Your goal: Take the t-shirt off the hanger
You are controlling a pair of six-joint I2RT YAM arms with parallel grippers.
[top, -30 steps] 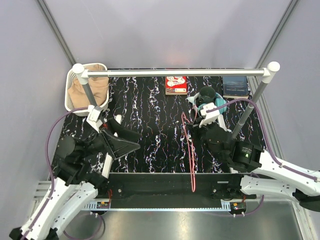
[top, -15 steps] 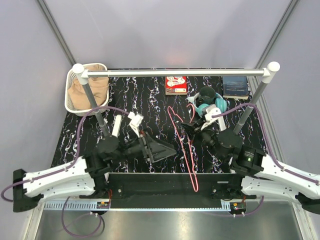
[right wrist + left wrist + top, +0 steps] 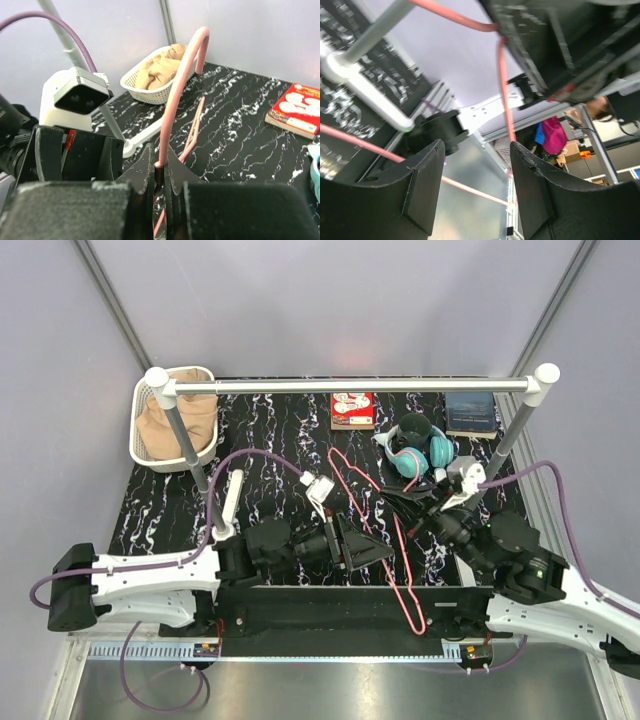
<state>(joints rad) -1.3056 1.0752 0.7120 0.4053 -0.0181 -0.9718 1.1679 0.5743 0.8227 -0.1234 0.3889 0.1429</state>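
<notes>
Looks all but finished, judging by how things lie. Finds the t-shirt [image 3: 172, 422] bunched inside the white basket [image 3: 141, 448] at the upper left of the overhead frame, well apart from the hanger [image 3: 174, 97], with no fabric anywhere on the wire. Places that bare pink hanger near the middle of the overhead frame, held up over the black marbled worktop [image 3: 290, 440]. Shows the right gripper [image 3: 159, 167] pressed together on the wire, low in the right wrist frame. Shows the left gripper [image 3: 476, 150] spread, pink wire crossing the gap between the jaws; cannot tell whether touching either. Leaves, at most, setting the hanger aside. Offers no readable writing: red book [image 3: 352, 410] and blue book [image 3: 470, 413] along the upper edge of the worktop too small to make out, no brand legible.
</notes>
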